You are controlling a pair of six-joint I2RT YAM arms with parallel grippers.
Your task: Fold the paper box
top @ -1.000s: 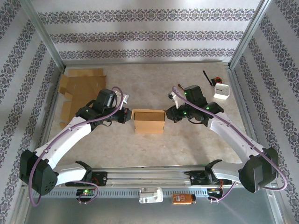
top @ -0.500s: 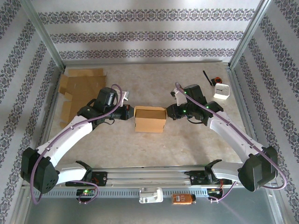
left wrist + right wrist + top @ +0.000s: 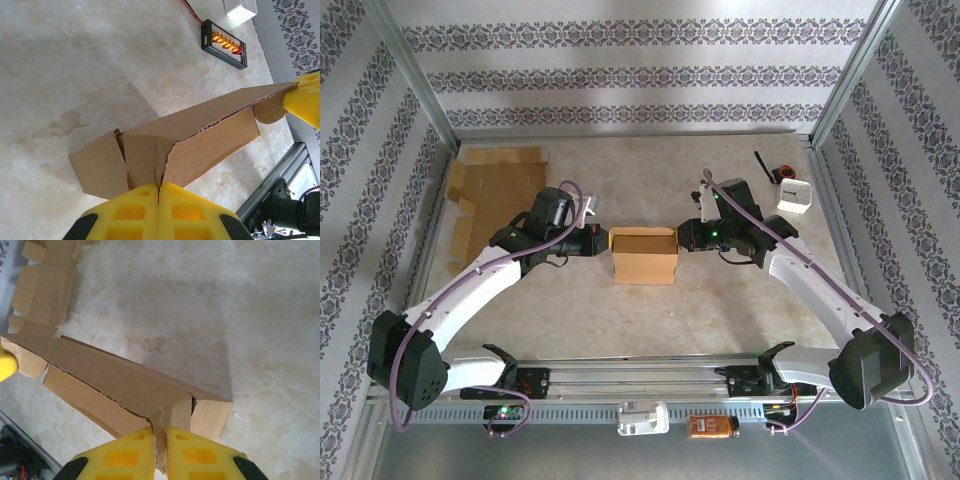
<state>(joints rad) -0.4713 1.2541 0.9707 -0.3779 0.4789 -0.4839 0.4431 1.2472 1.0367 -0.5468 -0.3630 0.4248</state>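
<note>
Paper box (image 3: pixel 643 255) sat near the middle of the table (image 3: pixel 720 310), between my two arms, long side facing the bases. Brown card, top flap laid along its length.

My left gripper (image 3: pixel 603 243) was at the box's left end. From the left wrist, its yellow fingers (image 3: pixel 125 212) were pressed together with no gap to speak of, and the end flap ran straight down into the seam between them. I noted it as pinched tight on the thin card.

My right gripper (image 3: pixel 682 240) was at the opposite end, level with the left. From the right wrist, a narrow strip of cardboard stood between the yellow pads (image 3: pixel 130 455), which were drawn close on it: narrow, clamped on the end flap.

Each wrist view caught the other gripper's yellow fingertip at the far end of the box. The long top panel ran between the two ends at a slant, its torn-looking edge above the side wall. Whether the bottom was lifted off the surface, I could not tell.

Flat cardboard blank (image 3: pixel 495 195) lay at the far left of the table, well apart from the box. White open container sat at the far right. A small black board with orange slots (image 3: pixel 224 42) lay beyond the box in the left wrist view.
</note>
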